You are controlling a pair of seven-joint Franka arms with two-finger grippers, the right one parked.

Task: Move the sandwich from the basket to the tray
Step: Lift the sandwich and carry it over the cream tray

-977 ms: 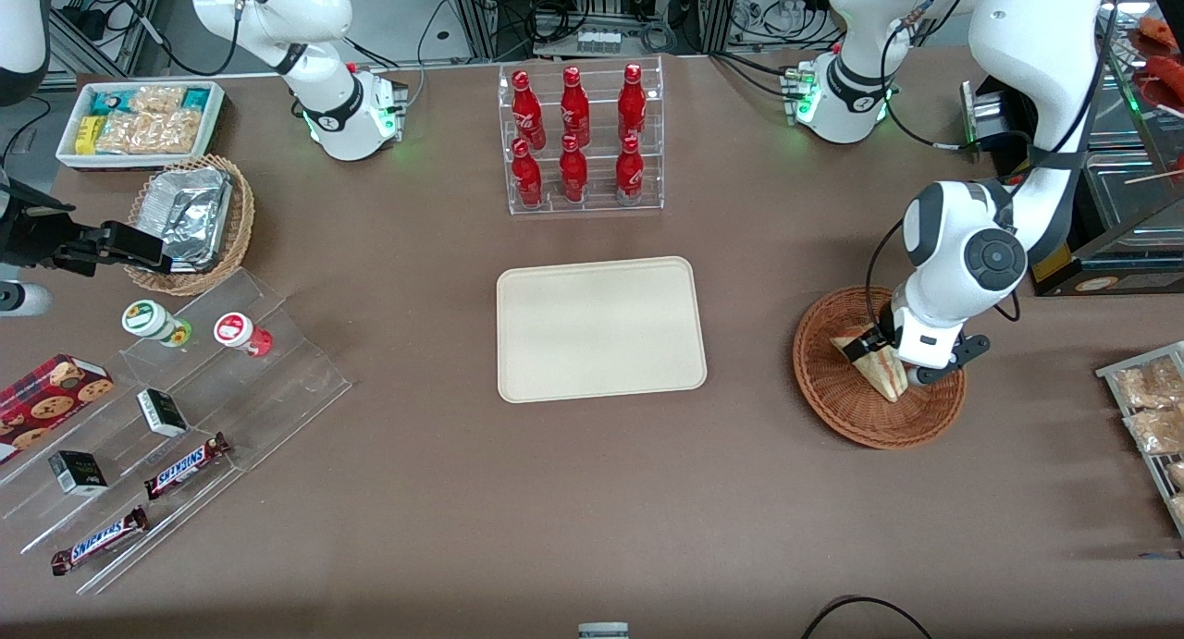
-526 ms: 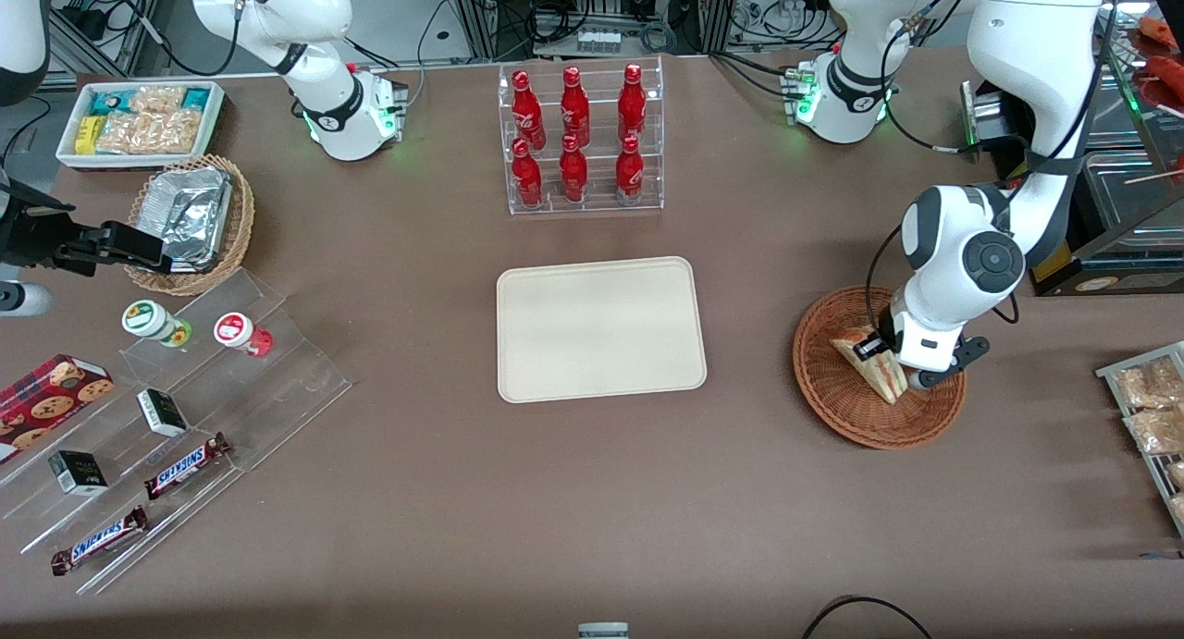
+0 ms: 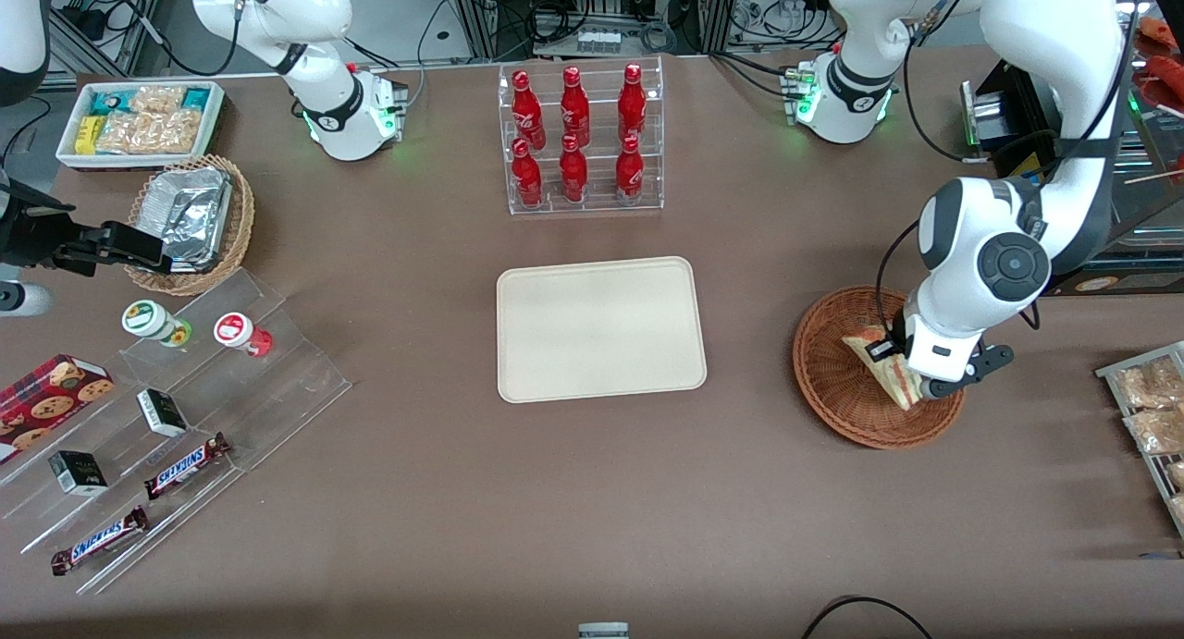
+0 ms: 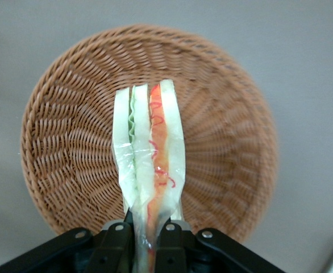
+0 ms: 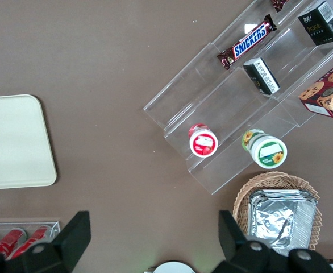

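Sandwich (image 3: 890, 368) is pinched edge-on in the left gripper (image 4: 149, 230), hanging just over the wicker basket (image 3: 837, 394) at the right of the front frame. So this looks like the lift-out step; next it needs carrying to the cream tray (image 3: 599, 328) mid-frame. Compared with a second ago, the arm has shifted slightly right and the wedge looks higher.

Gripper (image 3: 905, 373) pinches the sandwich (image 3: 888, 369) above the basket (image 3: 837, 380). Bare tabletop (image 3: 749, 343) lies between basket and tray (image 3: 599, 328); the bottle rack (image 3: 581, 140) stands farther from the front camera than the tray, well apart
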